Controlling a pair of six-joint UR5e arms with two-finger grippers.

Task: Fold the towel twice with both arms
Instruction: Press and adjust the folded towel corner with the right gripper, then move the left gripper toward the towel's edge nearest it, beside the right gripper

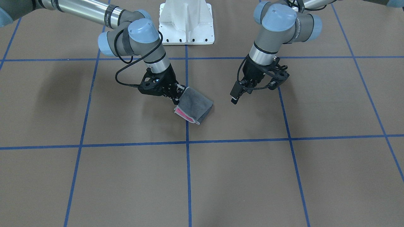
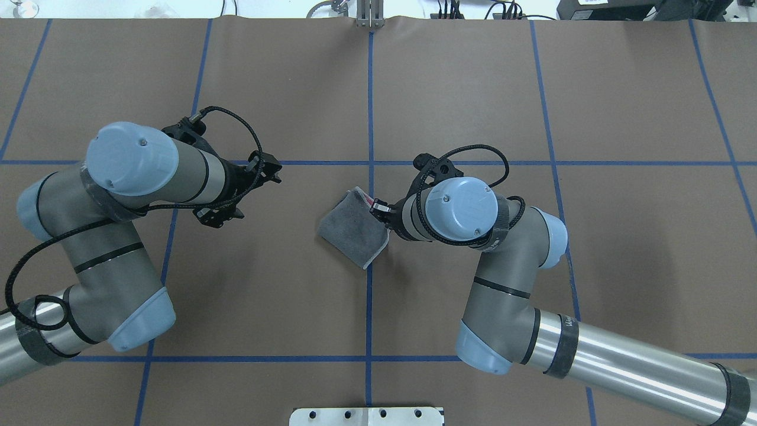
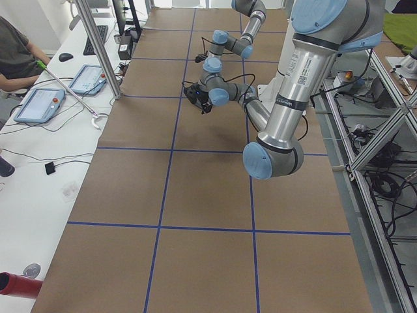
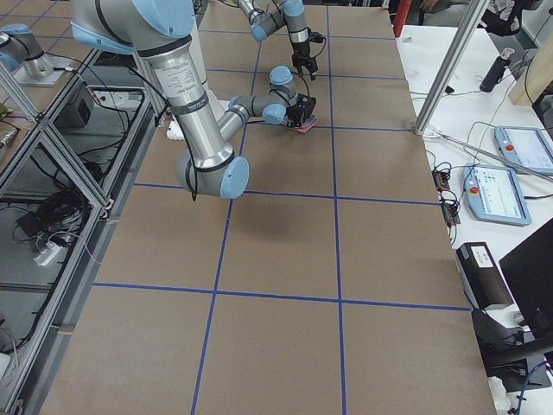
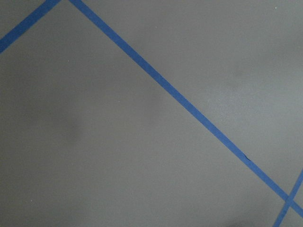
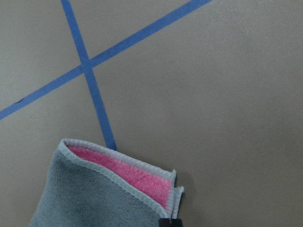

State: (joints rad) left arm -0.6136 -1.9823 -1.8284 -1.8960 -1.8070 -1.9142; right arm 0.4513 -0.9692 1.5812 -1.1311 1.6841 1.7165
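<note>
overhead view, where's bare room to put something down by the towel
Bare: the patch between the towel and the left gripper, and most of the far row beyond the blue tape line. Crowded: the towel's right side, where the right gripper holds its edge.

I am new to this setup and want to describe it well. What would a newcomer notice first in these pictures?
The small folded towel near the middle of the table, grey outside with pink showing at one edge, draws the eye first. The right hand grips its corner, while the left hand hangs apart, holding nothing. Blue tape lines divide the brown table into squares.
</note>
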